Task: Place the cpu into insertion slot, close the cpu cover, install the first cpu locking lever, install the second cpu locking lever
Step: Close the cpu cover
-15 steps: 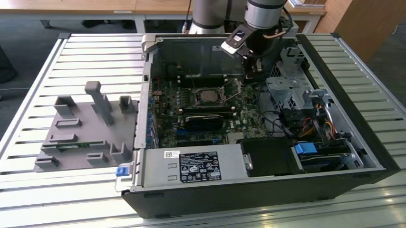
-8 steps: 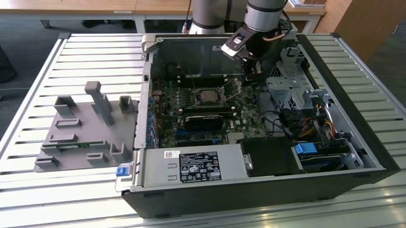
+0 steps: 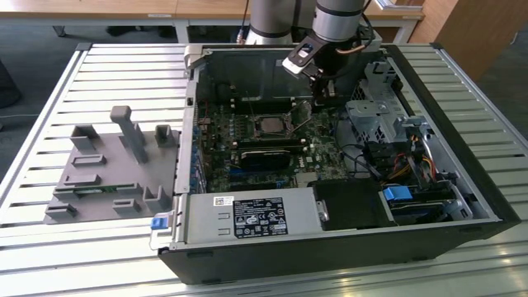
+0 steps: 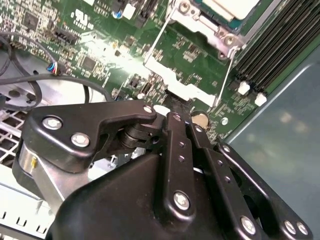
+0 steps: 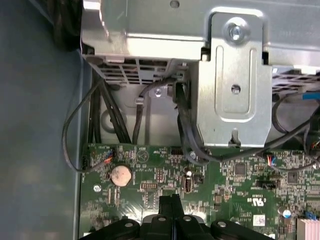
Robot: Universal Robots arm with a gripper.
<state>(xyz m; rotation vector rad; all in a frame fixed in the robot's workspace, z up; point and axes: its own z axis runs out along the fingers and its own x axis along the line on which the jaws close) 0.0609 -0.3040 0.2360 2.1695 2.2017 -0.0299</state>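
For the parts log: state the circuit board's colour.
The circuit board is green, clearest in the first wrist view.

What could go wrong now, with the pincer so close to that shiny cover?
The pincer seems to touch only the narrow free edge of the raised cpu cover, so it might slip off and scrape small parts on the green board. The cover could then swing back open. Black cables lie close by and might snag.
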